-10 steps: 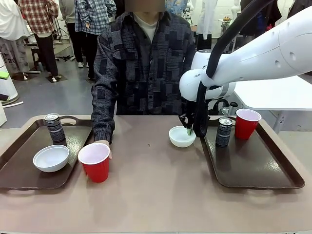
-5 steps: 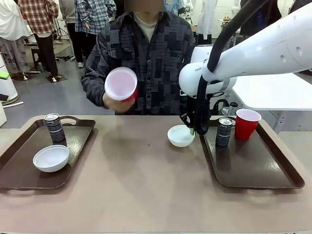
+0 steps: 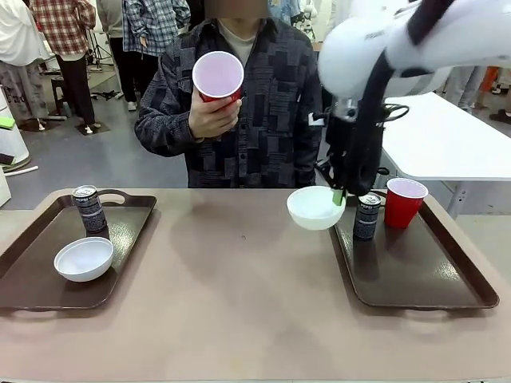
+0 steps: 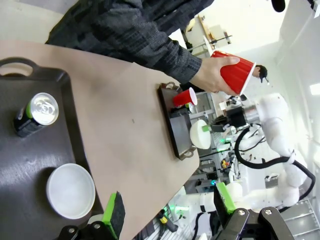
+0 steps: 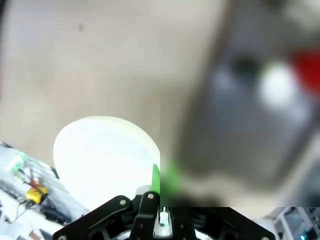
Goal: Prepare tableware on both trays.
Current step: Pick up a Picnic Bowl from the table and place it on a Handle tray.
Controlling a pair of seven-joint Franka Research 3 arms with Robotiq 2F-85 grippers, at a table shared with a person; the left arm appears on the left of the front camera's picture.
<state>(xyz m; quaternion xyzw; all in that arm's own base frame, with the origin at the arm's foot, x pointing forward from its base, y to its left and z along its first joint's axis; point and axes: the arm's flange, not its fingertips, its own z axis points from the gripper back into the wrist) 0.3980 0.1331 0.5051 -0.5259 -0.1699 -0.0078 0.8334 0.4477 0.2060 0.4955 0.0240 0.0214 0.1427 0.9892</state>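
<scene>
Our right tool (image 3: 342,194) is clamped on the rim of a small white bowl (image 3: 314,207), with one green pad inside the wall and the other outside. The bowl hangs clear of the desk (image 3: 239,295), reaching away from the tool on the side opposite the right tray (image 3: 415,275). In the right wrist view the bowl (image 5: 105,155) sits just beyond the fingertips, pinched at its near edge.

Just beside the tool, on the tray side, stands a dark can (image 3: 367,216), and past it a red cup (image 3: 404,202); both are on that tray. The open tray floor lies below and nearer to us than the tool.

We judge the bowl to be light, stiff and smooth. Held by one edge, it may tilt or slip out if we swing fast. A thin rim gives little to hold, so we would keep the pinch firm, travel slowly, and set the bowl down flat clear of the can.

Our left tool (image 4: 167,212) stands with its fingers apart and holds nothing. Beyond it lies the left tray (image 4: 30,165), carrying a second white bowl (image 4: 70,191) near the fingertips and a second can (image 4: 36,114) farther off.

The person's hand (image 3: 211,116) holds the other red cup (image 3: 218,76) up at chest height, well apart from both tools. That cup is thin and easily crushed, so we would take it gently at mid-wall.
</scene>
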